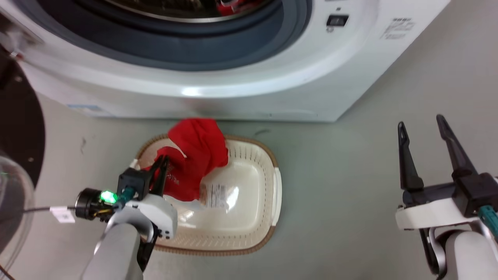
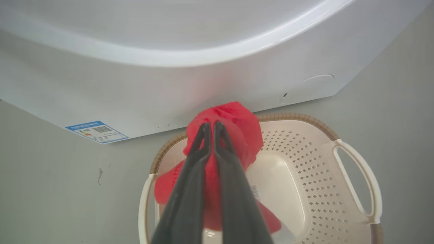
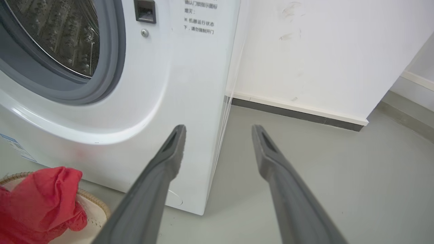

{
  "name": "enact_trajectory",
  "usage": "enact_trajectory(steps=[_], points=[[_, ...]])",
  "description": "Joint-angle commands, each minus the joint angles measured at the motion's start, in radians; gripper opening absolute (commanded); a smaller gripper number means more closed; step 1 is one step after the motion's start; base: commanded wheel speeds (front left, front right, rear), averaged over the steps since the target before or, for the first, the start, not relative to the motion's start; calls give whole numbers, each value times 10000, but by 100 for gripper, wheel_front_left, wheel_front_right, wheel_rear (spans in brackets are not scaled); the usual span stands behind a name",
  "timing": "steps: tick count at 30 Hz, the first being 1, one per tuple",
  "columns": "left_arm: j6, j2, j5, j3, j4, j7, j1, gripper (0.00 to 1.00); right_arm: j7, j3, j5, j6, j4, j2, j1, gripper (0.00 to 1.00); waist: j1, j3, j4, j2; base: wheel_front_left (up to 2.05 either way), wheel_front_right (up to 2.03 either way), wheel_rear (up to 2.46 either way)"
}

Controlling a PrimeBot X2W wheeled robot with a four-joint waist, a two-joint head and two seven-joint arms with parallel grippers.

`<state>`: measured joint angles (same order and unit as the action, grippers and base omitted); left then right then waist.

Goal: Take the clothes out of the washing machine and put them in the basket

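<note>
The washing machine (image 2: 169, 84) bears an unreadably small blue label (image 2: 96, 131). The left gripper (image 2: 211, 127) pinches a red jersey (image 2: 239, 118) over the basket (image 2: 305, 118); the right gripper (image 3: 218, 130) gapes, empty.

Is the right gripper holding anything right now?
No, the right gripper is open, its two fingers spread apart with nothing between them.

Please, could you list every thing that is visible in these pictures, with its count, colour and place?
washing machine: 1, white, behind the basket
door: 1, black-framed glass, open at left
jersey: 1, red, over the basket's far left part
cloth: 1 piece, red, inside the drum
basket: 1, cream, brown rim, on the floor
label: 1, white, basket bottom
sticker: 1, blue, washer's lower front
floor: grey
wall: white, beside the washer
left gripper: dark, shut on the jersey
right gripper: dark, open, empty
</note>
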<state>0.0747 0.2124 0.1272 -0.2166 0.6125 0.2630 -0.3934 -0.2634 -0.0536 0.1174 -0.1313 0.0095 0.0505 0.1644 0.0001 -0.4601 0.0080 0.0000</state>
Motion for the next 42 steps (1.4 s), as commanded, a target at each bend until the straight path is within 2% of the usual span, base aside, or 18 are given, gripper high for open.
enact_trajectory(steps=[1,6,9,13,18,23,29,30,31,32,38,40,42], points=[[2,-26,-77,48,360,27,-373,0,-21,4,86,10,-94,-2,207,100,-1,-818,-103,0,0,0,0],[-71,30,-354,75,1784,27,-1224,0,-21,3,250,10,-361,-2,429,100,-1,-1693,-240,0,0,0,0],[14,-71,-403,42,2466,27,-1553,0,-21,-67,274,10,-514,-2,496,100,-1,-2117,-308,0,0,0,0],[-83,-247,-486,-40,3306,27,-2174,0,-21,-169,354,10,-824,-2,683,100,-1,-2705,-323,0,0,0,0],[123,-492,-643,-354,4206,27,-2862,0,-19,-173,453,10,-1228,-4,908,100,-1,-3384,-349,0,0,0,0],[260,-679,-455,-423,5766,4,-3587,0,-21,-173,583,10,-1466,-4,1034,100,-1,-3781,-355,0,0,0,0],[288,-726,-334,-450,6409,26,-3914,0,-21,-147,579,10,-1477,-4,942,100,-1,-3872,-368,0,0,0,0],[293,-731,-295,-453,6453,27,-3903,6,-21,-140,578,10,-1431,-4,923,100,-1,-3823,-369,0,0,0,0],[301,-743,-292,-482,6479,31,-3863,75,-21,-132,566,10,-1385,-4,902,100,-1,-3752,-364,0,0,0,0],[321,-743,-288,-506,6499,34,-3804,100,-21,-121,535,10,-1333,-4,898,100,-1,-3658,-364,0,0,0,0],[333,-629,-461,-729,5930,21,-3316,100,-21,-61,381,10,-1026,-4,941,100,-1,-2903,-389,0,0,0,0],[380,-609,-813,-1211,5808,23,-2906,100,-21,-28,343,10,-813,-4,887,100,-1,-2474,-383,0,0,0,0],[371,-573,-680,-1123,5356,23,-2671,100,-21,24,276,12,-595,-3,806,100,-1,-2030,-392,0,0,0,0]])
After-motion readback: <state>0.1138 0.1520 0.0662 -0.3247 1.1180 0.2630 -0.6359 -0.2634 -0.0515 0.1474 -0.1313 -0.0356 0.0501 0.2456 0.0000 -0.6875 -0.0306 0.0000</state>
